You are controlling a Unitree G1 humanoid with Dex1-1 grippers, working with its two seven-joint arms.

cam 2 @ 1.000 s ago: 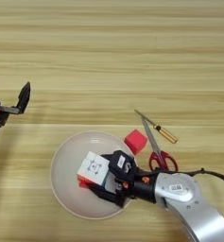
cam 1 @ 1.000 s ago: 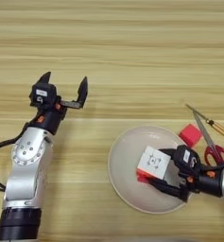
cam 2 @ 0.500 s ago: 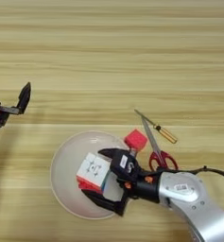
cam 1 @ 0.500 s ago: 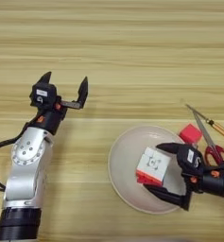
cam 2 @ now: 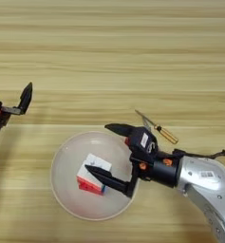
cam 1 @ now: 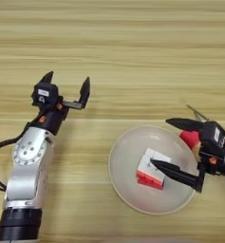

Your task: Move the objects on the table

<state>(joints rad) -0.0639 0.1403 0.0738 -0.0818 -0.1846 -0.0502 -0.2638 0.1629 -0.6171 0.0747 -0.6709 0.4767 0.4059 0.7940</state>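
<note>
Left eye view shows a puzzle cube [cam 1: 152,169] with a white top face and a red side, lying a little turned on a round beige plate [cam 1: 128,190] near the lower right of the wooden table [cam 1: 133,47]. The right gripper [cam 1: 170,145] is above the right half of the plate with its two black fingers spread wide and holding nothing. The tip of its lower finger [cam 1: 173,172] is over the white top of the puzzle cube; I cannot tell if it touches. The upper finger is over the far rim of the plate, apart from the cube. A small red cube [cam 1: 190,139] is just beside the right rim of the plate, partly hidden behind this gripper. In the right eye view, a screwdriver [cam 2: 157,128] with a wooden handle lies on the table behind the gripper. The left gripper [cam 1: 67,83] hangs over bare table, well apart from the plate, its fingers also spread and empty.
</note>
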